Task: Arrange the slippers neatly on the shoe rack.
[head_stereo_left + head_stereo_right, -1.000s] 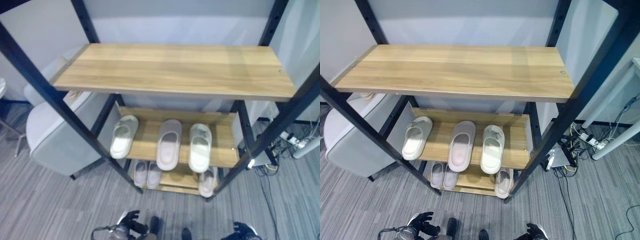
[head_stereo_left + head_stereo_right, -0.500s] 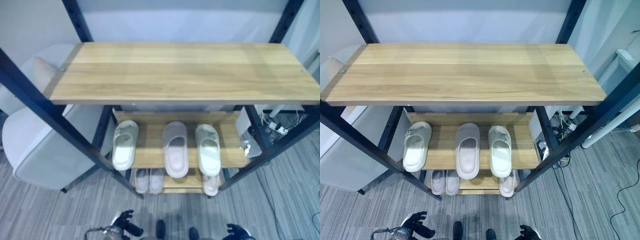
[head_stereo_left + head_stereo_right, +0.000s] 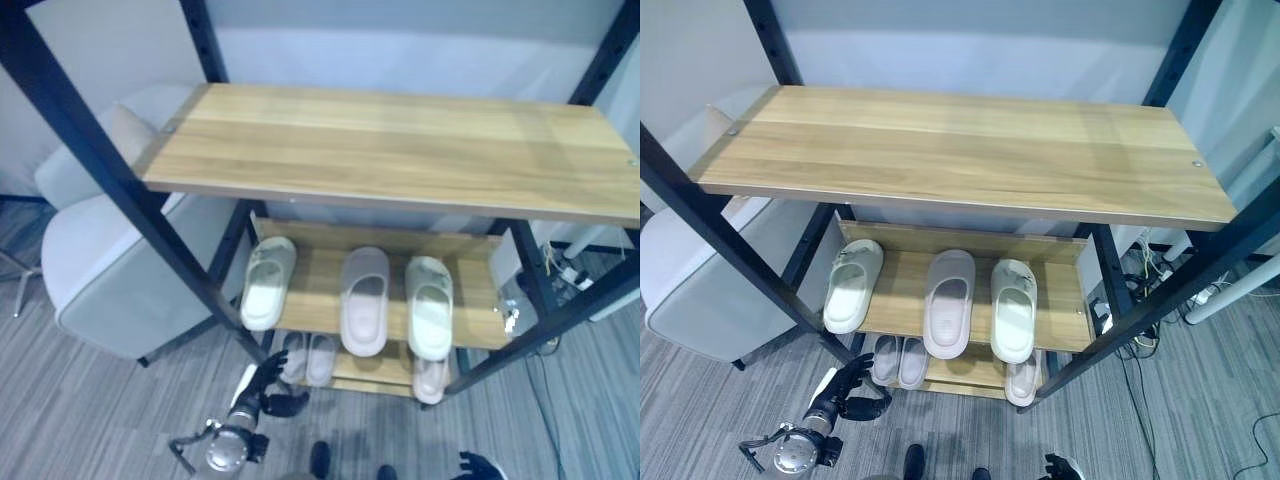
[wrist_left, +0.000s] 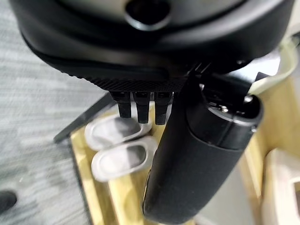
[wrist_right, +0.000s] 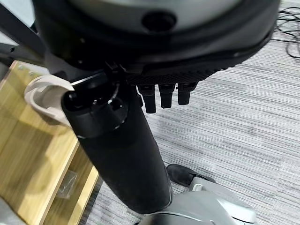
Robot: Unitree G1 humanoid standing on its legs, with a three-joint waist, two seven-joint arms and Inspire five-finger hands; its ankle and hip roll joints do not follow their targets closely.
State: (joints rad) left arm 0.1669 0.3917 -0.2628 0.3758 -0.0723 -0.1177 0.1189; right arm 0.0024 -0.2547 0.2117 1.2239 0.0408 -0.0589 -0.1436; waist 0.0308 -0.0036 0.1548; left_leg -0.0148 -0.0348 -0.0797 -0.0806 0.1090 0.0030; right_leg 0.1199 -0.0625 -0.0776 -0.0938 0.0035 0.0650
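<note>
The black-framed wooden shoe rack (image 3: 960,150) carries nothing on its top board, and the middle shelf (image 3: 900,290) holds three slippers toes inward: a cream white slipper (image 3: 852,286) at the left end, a pale pink slipper (image 3: 948,302) in the centre, and a second cream white slipper (image 3: 1013,310) just right of the pink one. Down on the bottom shelf (image 3: 970,372), a pair of small pale pink slippers (image 3: 898,360) lies side by side under the left half, and another pale slipper (image 3: 1021,382) pokes out under the right end. The left robot hand (image 3: 852,392) hangs low in front of the rack, fingers relaxed and spread, holding nothing, just before the small pair. The right robot hand (image 3: 478,466) sits near the floor below the rack's right post, fingers loose and empty. A grey upholstered chair (image 3: 110,270) stands left of the rack.
</note>
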